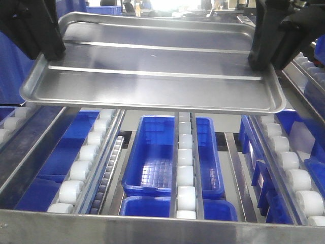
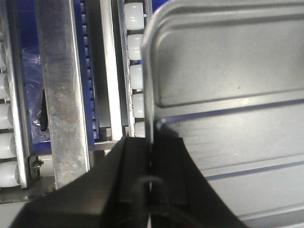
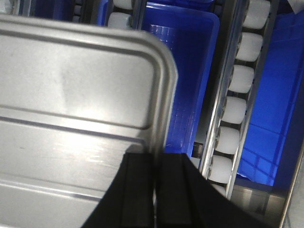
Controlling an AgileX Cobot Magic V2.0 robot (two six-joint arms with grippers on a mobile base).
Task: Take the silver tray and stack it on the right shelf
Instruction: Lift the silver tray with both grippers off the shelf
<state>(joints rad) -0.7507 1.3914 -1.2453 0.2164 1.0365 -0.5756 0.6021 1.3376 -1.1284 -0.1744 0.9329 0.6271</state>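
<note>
The silver tray (image 1: 152, 71) hangs in the air above the right shelf (image 1: 152, 230), held by its two short ends. Its long sides run across the shelf. Its near long edge is clearly higher than the rollers, but I cannot tell if the far edge touches anything.

Under the tray the shelf shows its flat steel front bar and the sloping rails behind it. There is a left rail (image 1: 84, 168) with white rollers, a middle rail (image 1: 185, 162) and a right rail (image 1: 292, 173). Below the rails, on a lower level, stand blue crates (image 1: 152, 157). One long crate sits under the middle rail, another is just beside the front bar, and more blue ones lie at both sides. The crates are well under the rollers and apart from the tray.

The left pincer (image 2: 151, 156) comes from the top left corner of the front view. It is closed on the rim of the tray's left short end, one black finger over the rim and one outside it. The right pincer (image 3: 154, 166) comes from the top right and grips the right short rim in the same way, near the rounded corner. Both arms reach forward over the shelf, with the fingers pointing down and away from the robot.
</note>
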